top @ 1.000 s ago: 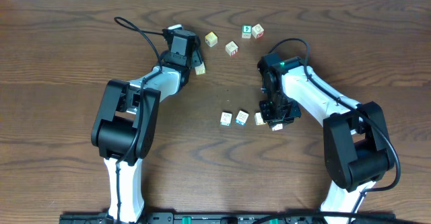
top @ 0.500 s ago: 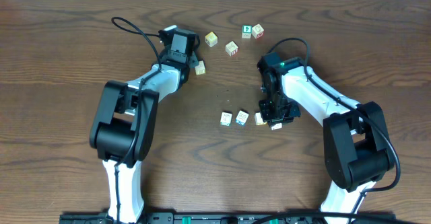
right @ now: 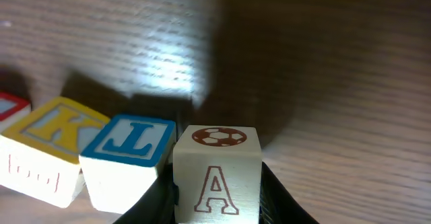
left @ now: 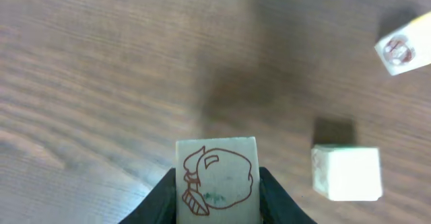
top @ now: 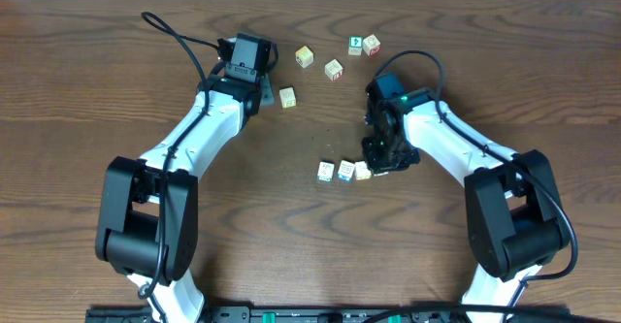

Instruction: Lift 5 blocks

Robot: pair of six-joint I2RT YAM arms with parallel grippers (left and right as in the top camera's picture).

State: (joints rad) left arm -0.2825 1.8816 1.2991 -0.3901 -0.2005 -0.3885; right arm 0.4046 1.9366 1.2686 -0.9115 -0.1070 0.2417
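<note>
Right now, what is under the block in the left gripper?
Past the held block, clamped in the left gripper, bare table, a shadow and two other blocks show. The spot straight beneath is covered by the block itself.

Desk (top: 78, 168): smooth dark-grained wood, faint sheen. Blocks (top: 325, 171): pale matt wood, printed faces. Arms (top: 451, 141): glossy white plastic shells, matt black joints.

Overhead looks straight down on the whole table (top: 78, 168); both wrist views sit close above it, each showing different nearby blocks (top: 326, 171).
</note>
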